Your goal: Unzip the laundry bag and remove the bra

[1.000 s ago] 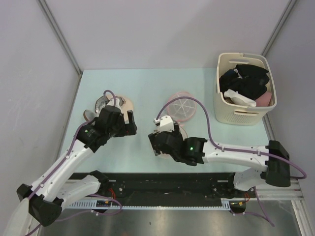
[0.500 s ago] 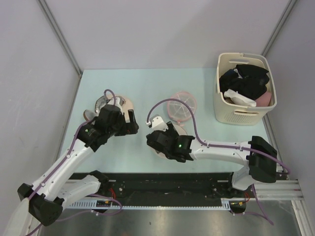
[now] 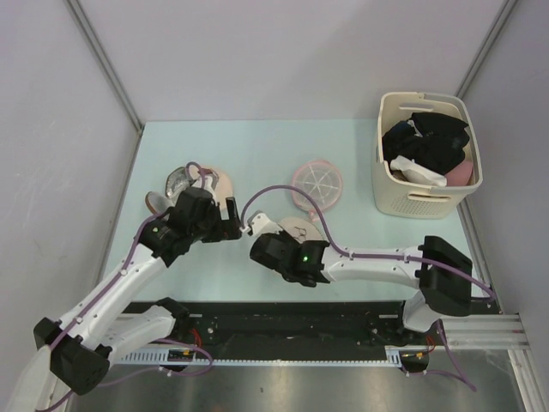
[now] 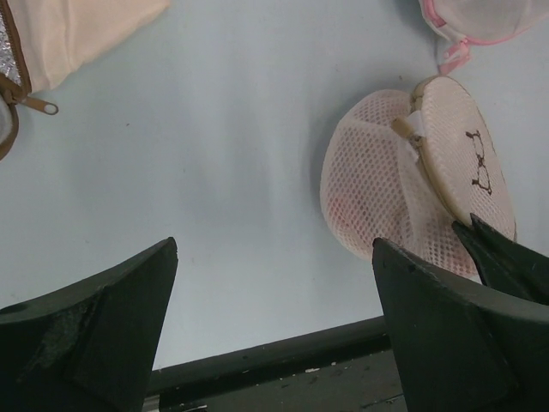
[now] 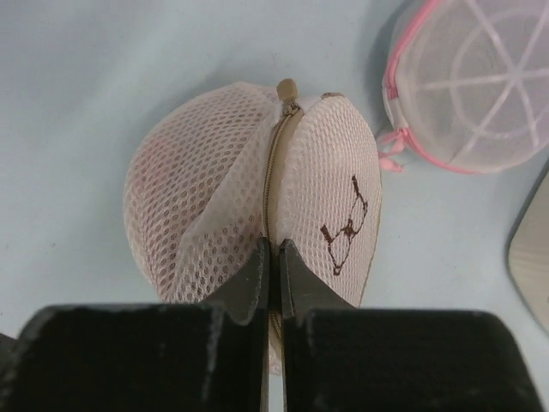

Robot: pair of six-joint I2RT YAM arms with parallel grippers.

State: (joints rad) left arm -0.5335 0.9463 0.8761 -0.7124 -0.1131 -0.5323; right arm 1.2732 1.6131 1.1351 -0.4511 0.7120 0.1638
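The laundry bag (image 3: 302, 228), a pale pink-cream mesh drum, lies on the table in front of the right arm. Its zipper runs up the middle to a tan pull (image 5: 286, 88), and a dark mark (image 5: 347, 225) sits on one round end. My right gripper (image 5: 274, 245) is shut, its tips pinched together on the zipper seam at the bag's near side. My left gripper (image 4: 274, 247) hangs open above bare table, left of the bag (image 4: 386, 184) and apart from it. A faint pink tint shows through the mesh (image 5: 150, 184); the bra itself is hidden.
A flat pink disc with white spokes (image 3: 317, 182) lies just behind the bag. A beige dome with silver lining (image 3: 193, 183) sits at the left, behind my left gripper. A cream basket (image 3: 426, 202) holding black and white clothes (image 3: 429, 142) stands at the back right.
My right gripper has closed onto the bag's zipper seam, and its wrist has shifted left. The left arm has edged slightly down and right, still open.
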